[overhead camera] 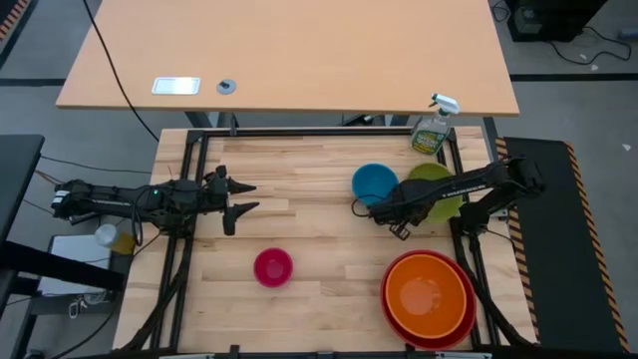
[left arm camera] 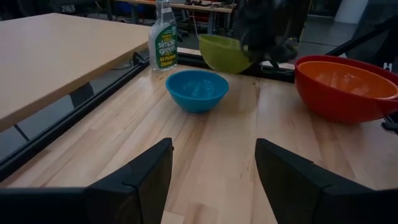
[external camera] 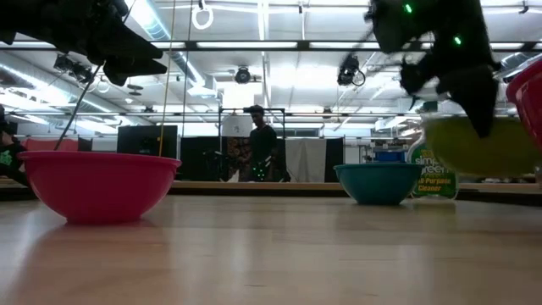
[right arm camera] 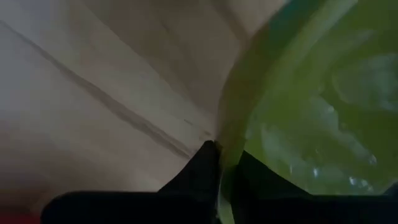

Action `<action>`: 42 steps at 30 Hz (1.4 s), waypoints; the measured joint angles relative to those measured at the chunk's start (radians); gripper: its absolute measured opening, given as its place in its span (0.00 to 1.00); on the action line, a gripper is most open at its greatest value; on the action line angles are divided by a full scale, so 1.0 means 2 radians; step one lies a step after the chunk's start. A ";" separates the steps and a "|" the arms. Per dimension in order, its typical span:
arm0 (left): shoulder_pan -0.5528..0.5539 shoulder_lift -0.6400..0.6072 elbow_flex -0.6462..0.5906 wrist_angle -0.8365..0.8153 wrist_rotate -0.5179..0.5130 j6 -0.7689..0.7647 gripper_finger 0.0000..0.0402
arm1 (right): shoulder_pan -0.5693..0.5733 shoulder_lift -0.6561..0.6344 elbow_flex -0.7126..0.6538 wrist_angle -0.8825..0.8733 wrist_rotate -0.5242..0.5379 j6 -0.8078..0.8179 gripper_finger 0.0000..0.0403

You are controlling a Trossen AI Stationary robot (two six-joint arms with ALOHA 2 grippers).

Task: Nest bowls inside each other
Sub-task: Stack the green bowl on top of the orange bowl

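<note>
The lime green bowl (overhead camera: 437, 187) hangs above the table at the far right, with my right gripper (overhead camera: 401, 212) shut on its rim. Just left of it the blue bowl (overhead camera: 375, 182) stands on its base. The small magenta bowl (overhead camera: 273, 267) stands near the front middle. The orange bowl (overhead camera: 429, 291) sits inside the red bowl (overhead camera: 399, 317) at the front right. My left gripper (overhead camera: 249, 196) hovers open over the table's left side and points toward the blue bowl (left arm camera: 197, 89). My right gripper pinches the lime green bowl's rim (right arm camera: 225, 163) on its near-left side, one finger inside the bowl and one outside. The fingers come steeply from above. The bowl (external camera: 478, 144) is lifted clear of the table and tilts below the fingers.
A green spray bottle (overhead camera: 433, 128) stands at the table's far right corner, behind the green bowl. Bare wood lies between the magenta bowl and the blue bowl. A larger tan table (overhead camera: 289, 50) stands beyond the far edge. A person (external camera: 261, 148) stands in the room behind.
</note>
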 joint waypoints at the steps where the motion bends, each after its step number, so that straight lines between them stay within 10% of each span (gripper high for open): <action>1: 0.000 0.000 0.000 0.000 0.000 0.000 0.58 | 0.004 0.000 0.020 -0.011 0.008 -0.002 0.09; 9: 0.000 0.000 0.000 0.000 0.000 0.000 0.58 | 0.055 0.000 0.183 -0.043 0.002 0.044 0.07; 15: 0.000 0.000 0.000 0.000 0.000 -0.002 0.58 | 0.091 0.003 0.262 -0.043 -0.098 0.101 0.08; 24: 0.000 0.000 0.000 -0.009 0.000 -0.004 0.58 | 0.179 0.003 0.274 -0.018 -0.277 0.211 0.08; 42: 0.008 0.000 0.000 0.078 -0.008 0.012 0.58 | 0.278 0.112 0.270 0.077 -0.295 0.360 0.08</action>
